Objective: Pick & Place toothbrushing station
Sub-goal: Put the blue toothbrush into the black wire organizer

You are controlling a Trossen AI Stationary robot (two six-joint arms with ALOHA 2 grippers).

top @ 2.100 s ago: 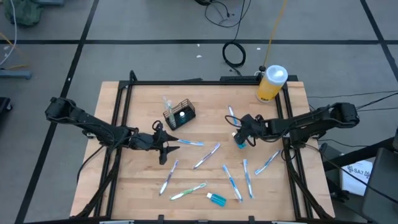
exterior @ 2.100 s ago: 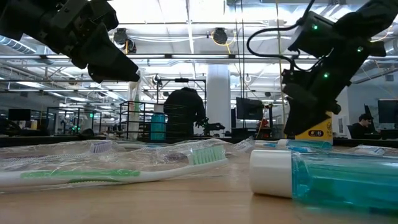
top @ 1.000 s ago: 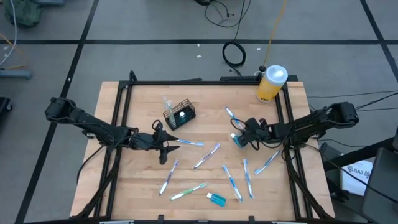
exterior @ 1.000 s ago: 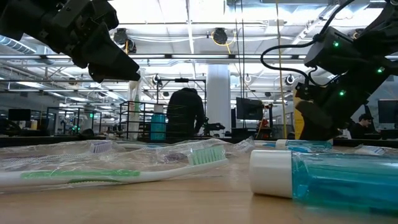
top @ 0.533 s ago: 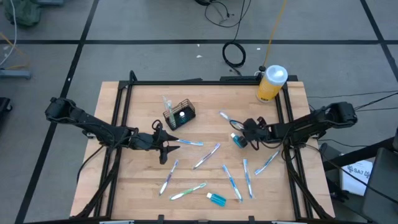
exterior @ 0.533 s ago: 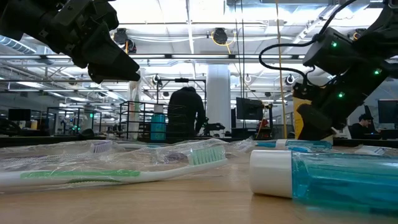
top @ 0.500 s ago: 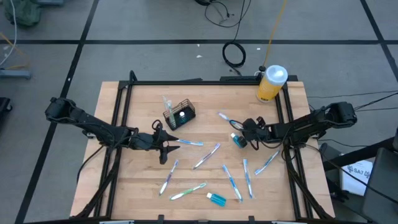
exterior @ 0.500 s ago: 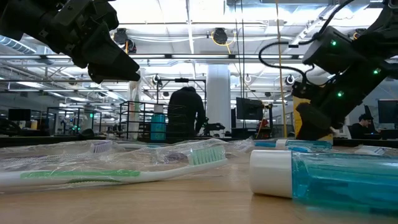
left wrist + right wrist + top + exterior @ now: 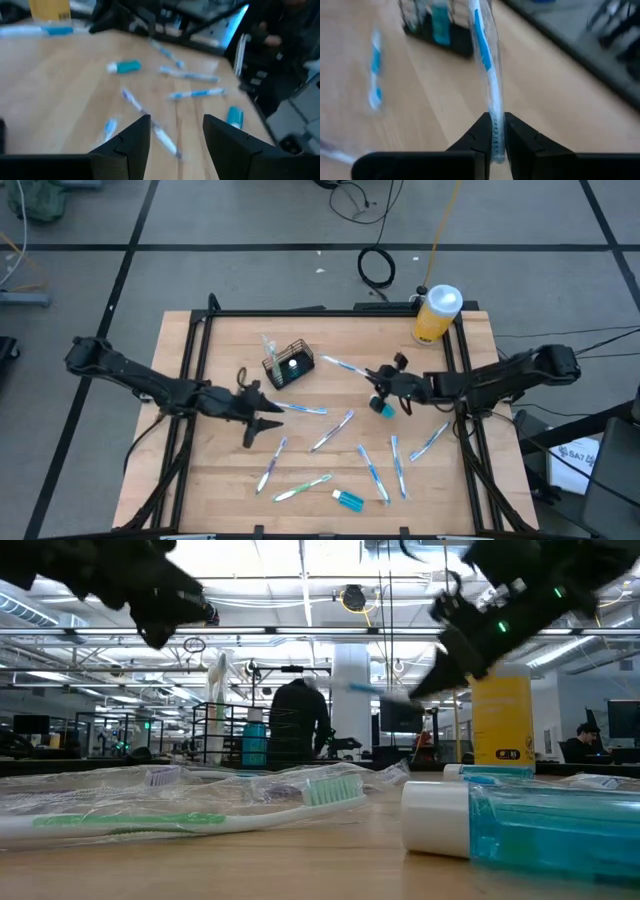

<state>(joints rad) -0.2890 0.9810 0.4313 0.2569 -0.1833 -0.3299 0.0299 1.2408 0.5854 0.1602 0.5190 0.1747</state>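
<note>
The black wire-mesh caddy (image 9: 290, 363) stands on the table at the far middle, with a teal item inside; it also shows in the right wrist view (image 9: 437, 27). My right gripper (image 9: 380, 377) is shut on a blue-and-white toothbrush in a clear wrapper (image 9: 345, 366), raised above the table to the right of the caddy. In the low view this gripper (image 9: 440, 660) is high up. My left gripper (image 9: 265, 425) is open and empty, hovering to the near left of the caddy, over loose toothbrushes (image 9: 150, 117). My right gripper pinches one end of the wrapped toothbrush (image 9: 494, 131) between its two fingers. The fingers come from the table's right, and the brush runs on ahead of them toward the caddy. The brush is lifted clear of the table, its free end (image 9: 328, 361) near the caddy.
A tall yellow bottle with a white cap (image 9: 437, 313) stands at the far right corner. Several wrapped toothbrushes (image 9: 333, 430) lie on the table's near half. One small teal bottle (image 9: 384, 408) lies below my right gripper, another (image 9: 349, 499) near the front edge.
My right gripper has risen from beside the small teal bottle and gone toward the table's left and far side, toward the caddy, carrying the wrapped toothbrush clear of the table. My left gripper has drawn back a little toward the table's left.
</note>
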